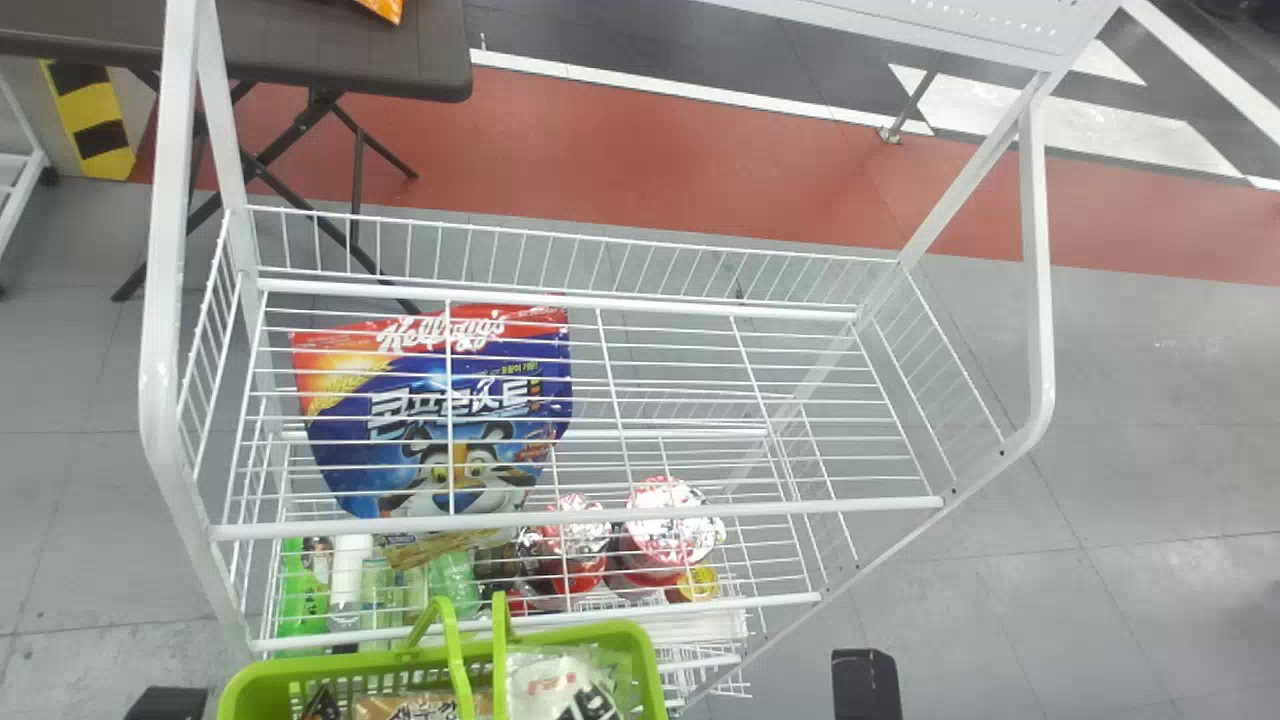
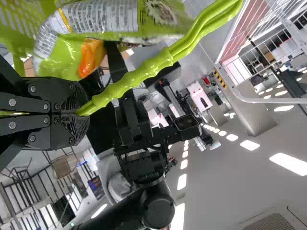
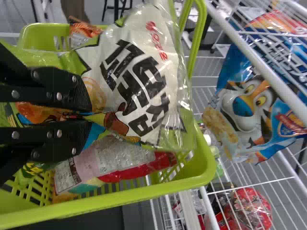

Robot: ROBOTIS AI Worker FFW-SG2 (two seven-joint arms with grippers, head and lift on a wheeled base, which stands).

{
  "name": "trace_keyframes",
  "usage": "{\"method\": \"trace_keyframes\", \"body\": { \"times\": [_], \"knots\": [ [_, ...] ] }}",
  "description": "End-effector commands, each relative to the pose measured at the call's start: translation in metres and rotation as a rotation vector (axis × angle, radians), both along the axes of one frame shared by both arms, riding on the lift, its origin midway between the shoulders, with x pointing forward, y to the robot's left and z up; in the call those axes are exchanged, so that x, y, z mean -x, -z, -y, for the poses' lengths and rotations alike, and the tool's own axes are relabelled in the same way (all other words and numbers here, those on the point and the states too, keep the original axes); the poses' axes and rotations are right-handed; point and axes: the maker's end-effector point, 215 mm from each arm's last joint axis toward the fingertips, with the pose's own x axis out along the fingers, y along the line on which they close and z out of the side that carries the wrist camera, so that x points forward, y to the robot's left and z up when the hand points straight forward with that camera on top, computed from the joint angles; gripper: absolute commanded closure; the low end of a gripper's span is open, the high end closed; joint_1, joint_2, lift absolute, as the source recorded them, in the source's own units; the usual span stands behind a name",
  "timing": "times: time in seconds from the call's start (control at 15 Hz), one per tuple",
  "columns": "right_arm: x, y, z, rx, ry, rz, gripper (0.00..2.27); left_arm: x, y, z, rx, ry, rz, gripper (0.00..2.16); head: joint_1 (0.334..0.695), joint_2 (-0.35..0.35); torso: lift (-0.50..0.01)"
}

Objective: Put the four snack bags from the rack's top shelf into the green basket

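Right fingers [image 3: 76, 98] clamp 1 bag [image 3: 134, 72] at the basket [image 3: 204, 165]; left fingers [image 2: 77, 128] clamp the handle [image 2: 144, 72]. Bags beneath [image 3: 100, 165] could prop it up and let it slide out; 1-sided handle support could let the basket tip.

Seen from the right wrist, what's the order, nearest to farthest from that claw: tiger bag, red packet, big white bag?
1. White bag: held in the right gripper.
2. Red packet: in the basket.
3. Tiger bag: beyond the basket, at the rack.
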Motion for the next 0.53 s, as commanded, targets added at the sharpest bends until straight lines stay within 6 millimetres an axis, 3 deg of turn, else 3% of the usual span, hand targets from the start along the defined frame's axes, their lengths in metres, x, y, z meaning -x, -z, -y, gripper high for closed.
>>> {"method": "trace_keyframes", "body": {
  "times": [0.0, 0.13, 0.27, 0.33, 0.47],
  "knots": [
    [-0.005, -0.001, 0.011, 0.050, -0.002, 0.020, 0.03, 0.000, 0.000, 0.000, -0.002, -0.002, 0.001, 2.05, 0.695, -0.350, 0.000],
    [-0.039, -0.010, 0.028, 0.134, 0.028, 0.163, 0.06, -0.001, -0.001, 0.002, 0.002, -0.001, 0.000, 2.05, 0.695, -0.350, 0.000],
    [-0.085, -0.034, 0.043, 0.210, 0.064, 0.370, 0.06, -0.001, -0.002, 0.002, 0.008, 0.000, -0.002, 2.05, 0.695, -0.350, 0.000],
    [-0.104, -0.050, 0.049, 0.237, 0.084, 0.463, 0.06, -0.001, -0.003, 0.002, 0.012, 0.000, -0.001, 2.05, 0.695, -0.350, 0.000],
    [-0.147, -0.105, 0.053, 0.324, 0.123, 0.733, 0.06, -0.001, -0.001, 0.002, -0.004, -0.005, -0.005, 2.05, 0.695, -0.350, 0.000]
  ]
}}
